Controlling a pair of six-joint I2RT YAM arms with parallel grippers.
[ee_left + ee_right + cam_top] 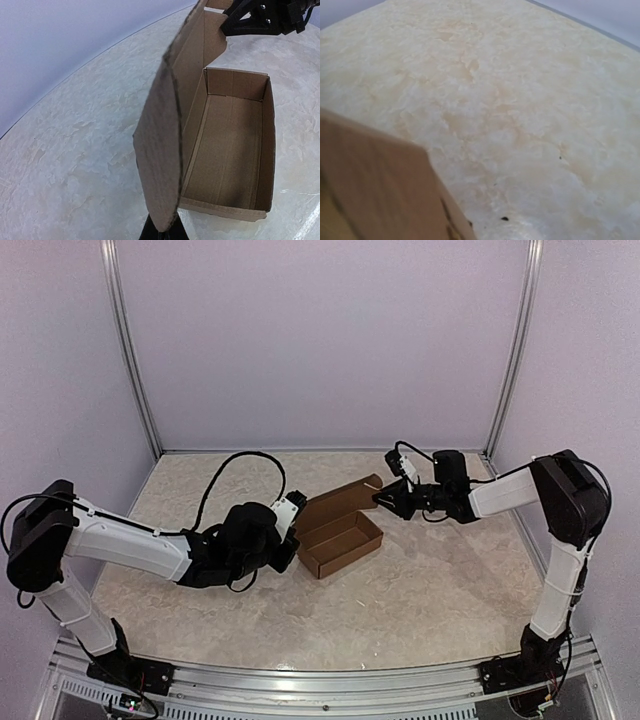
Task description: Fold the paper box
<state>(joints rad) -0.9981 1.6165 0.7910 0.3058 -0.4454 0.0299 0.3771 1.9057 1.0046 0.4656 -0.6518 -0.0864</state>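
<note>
The paper box point(342, 538) is a small brown cardboard mailer, open, with its lid point(340, 502) standing up along the far side. My left gripper point(291, 532) is at the box's left end. In the left wrist view it point(163, 232) is shut on the lid's rounded side flap point(159, 150), with the open tray point(230, 145) to the right. My right gripper point(384, 500) is at the lid's right end and is closing on its end flap point(215, 37). In the right wrist view a blurred cardboard flap point(375, 190) fills the lower left and hides the fingers.
The marbled table point(420, 590) is walled by pale panels on three sides, with metal posts point(130, 350) at the back corners. The left arm's black cable point(235, 462) loops above its wrist, left of the box. An aluminium rail point(330, 680) runs along the near edge.
</note>
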